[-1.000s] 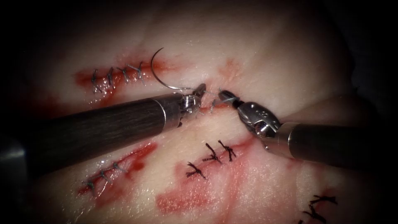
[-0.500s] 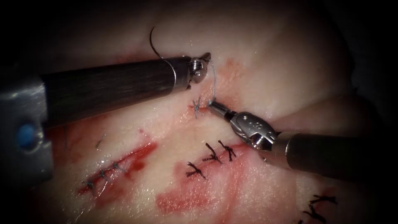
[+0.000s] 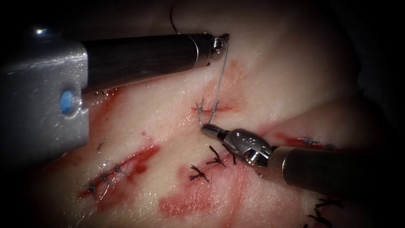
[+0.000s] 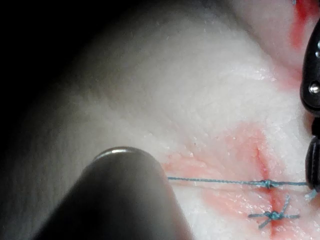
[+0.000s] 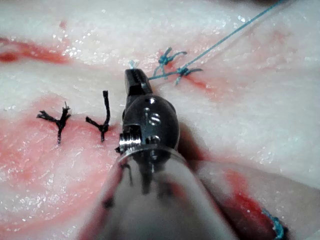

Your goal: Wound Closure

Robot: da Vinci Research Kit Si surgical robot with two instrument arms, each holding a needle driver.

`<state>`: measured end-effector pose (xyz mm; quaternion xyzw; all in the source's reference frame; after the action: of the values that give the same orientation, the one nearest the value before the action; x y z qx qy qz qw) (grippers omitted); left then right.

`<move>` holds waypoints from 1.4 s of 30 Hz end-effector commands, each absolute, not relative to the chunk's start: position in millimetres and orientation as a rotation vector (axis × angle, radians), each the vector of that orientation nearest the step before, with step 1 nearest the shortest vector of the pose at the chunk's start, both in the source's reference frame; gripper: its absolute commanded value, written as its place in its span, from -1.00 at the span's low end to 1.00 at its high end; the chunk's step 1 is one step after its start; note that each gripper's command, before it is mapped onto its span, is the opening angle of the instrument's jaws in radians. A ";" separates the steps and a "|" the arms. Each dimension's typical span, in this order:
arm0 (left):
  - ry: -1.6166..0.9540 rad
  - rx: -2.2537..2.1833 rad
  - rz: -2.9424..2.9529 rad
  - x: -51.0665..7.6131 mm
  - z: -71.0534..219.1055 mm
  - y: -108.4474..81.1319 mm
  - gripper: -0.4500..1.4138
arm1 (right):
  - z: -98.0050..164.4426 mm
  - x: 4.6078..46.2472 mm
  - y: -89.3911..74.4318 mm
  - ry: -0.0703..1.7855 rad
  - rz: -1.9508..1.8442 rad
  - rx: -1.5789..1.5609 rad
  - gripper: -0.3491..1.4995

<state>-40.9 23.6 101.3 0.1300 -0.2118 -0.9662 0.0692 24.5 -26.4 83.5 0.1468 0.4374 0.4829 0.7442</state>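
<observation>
Blue thread (image 3: 220, 80) taut between left gripper (image 3: 223, 40), clamped far, and right gripper (image 3: 206, 128), clamped near knot (image 3: 215, 107); needle (image 3: 174, 21) free of tissue (image 3: 295, 76). Keep tension even.

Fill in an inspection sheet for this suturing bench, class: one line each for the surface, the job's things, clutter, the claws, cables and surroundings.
Surface: the tissue is pale, with patches of red fluid.
Job's things: the thread runs taut from the left claw down through a knot at the small cut to the right claw; the needle curves up behind the left tool's shaft, clear of the tissue.
Clutter: finished dark stitches lie below the cut.
Claws: the left claw is shut on the thread; the right claw is shut on the thread's other end.
Cables: nothing seen.
Surroundings: dark.
</observation>
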 end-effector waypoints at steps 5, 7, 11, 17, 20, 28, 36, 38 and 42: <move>-0.660 0.375 -2.873 -41.8 102.9 25.6 -1.00 | 84.4 26.2 -27.4 0.819 1.196 0.435 -1.00; -0.670 0.380 -2.860 -41.8 103.6 25.8 -1.00 | 84.8 25.9 -27.5 0.777 1.227 0.458 -1.00; -0.689 0.396 -2.851 -42.0 104.2 26.3 -1.00 | 85.3 25.6 -27.9 0.717 1.248 0.494 -1.00; -0.700 0.398 -2.845 -42.4 104.5 26.0 -1.00 | 85.1 25.5 -28.3 0.693 1.250 0.513 -1.00; -0.702 0.398 -2.842 -42.5 104.5 25.4 -1.00 | 85.0 25.5 -28.2 0.695 1.254 0.509 -1.00; -0.718 0.408 -2.838 -41.5 102.9 24.8 -1.00 | 84.2 25.4 -26.5 0.872 1.216 0.372 -1.00; -0.792 0.384 -2.862 -39.0 97.7 23.4 -1.00 | 83.8 22.7 -25.2 0.947 1.287 0.286 0.45; -0.784 0.383 -2.859 -38.8 97.0 22.9 -1.00 | 83.5 21.8 -24.6 0.956 1.293 0.287 0.49; -0.786 0.379 -2.852 -38.4 95.7 22.0 -1.00 | 82.6 19.7 -23.1 0.978 1.328 0.265 0.47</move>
<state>-37.7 21.0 95.0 0.1270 -0.2611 -0.9537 0.0788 19.0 -23.4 82.1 0.1170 0.4325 0.5911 0.6707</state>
